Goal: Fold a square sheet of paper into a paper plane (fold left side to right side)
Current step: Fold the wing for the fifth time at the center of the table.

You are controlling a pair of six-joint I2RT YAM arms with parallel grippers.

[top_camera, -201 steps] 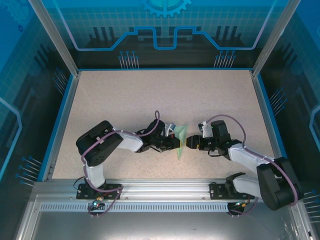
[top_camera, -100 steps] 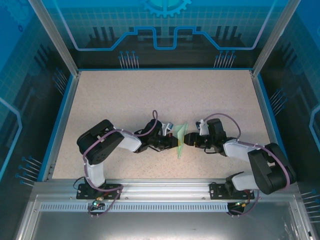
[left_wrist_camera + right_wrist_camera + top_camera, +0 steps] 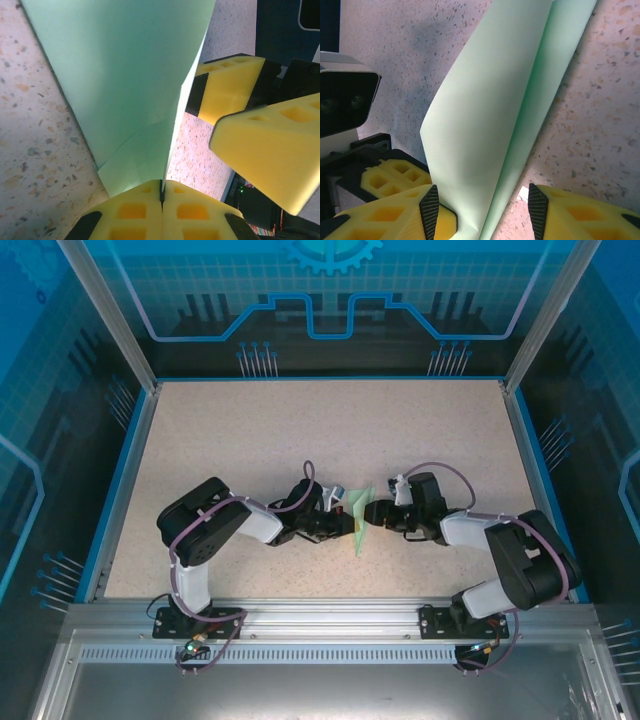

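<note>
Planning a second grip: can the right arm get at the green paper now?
Likely yes: the right gripper has its jaws open astride the green paper, nothing else between; the left gripper pinches it too.

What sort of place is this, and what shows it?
Likely a robotics lab cell: a left arm and right arm bolted at a speckled table, enclosed by blue printed panels.

Speckled table [image 3: 250, 440] carries the green paper [image 3: 360, 518], partly raised.
</note>
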